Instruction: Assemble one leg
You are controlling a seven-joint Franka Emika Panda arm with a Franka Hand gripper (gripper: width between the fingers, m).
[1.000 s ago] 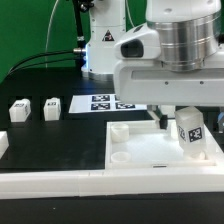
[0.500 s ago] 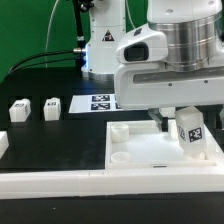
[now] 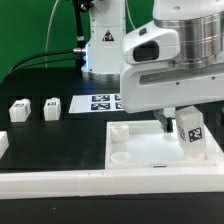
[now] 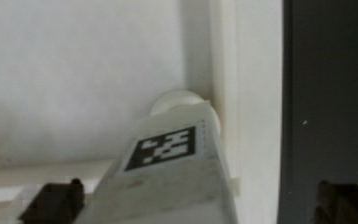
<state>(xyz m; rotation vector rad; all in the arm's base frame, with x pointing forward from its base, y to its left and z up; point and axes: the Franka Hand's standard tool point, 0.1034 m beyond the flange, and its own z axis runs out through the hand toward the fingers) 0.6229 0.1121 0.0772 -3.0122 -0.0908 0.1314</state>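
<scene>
A white leg (image 3: 190, 130) with a black-and-white marker stands in the corner socket of the large white tray-like piece (image 3: 150, 152), at the exterior view's right. My gripper (image 3: 184, 117) hangs right over it. In the wrist view the leg (image 4: 172, 165) lies between my two dark fingertips (image 4: 55, 200), and the gripper (image 4: 197, 202) is open: there is a clear gap between the leg and the finger beyond it. The leg's foot meets the round socket (image 4: 179, 100) next to the tray's rim.
Two more legs (image 3: 18, 110) (image 3: 52, 107) lie on the black table at the exterior view's left, and another white part (image 3: 3, 145) sits at the left edge. The marker board (image 3: 105, 102) lies behind the tray. Two bare sockets (image 3: 118, 130) (image 3: 120, 157) show on the tray's left side.
The arm's hand has shifted a little toward the exterior view's right. The leg has stayed in its socket.
</scene>
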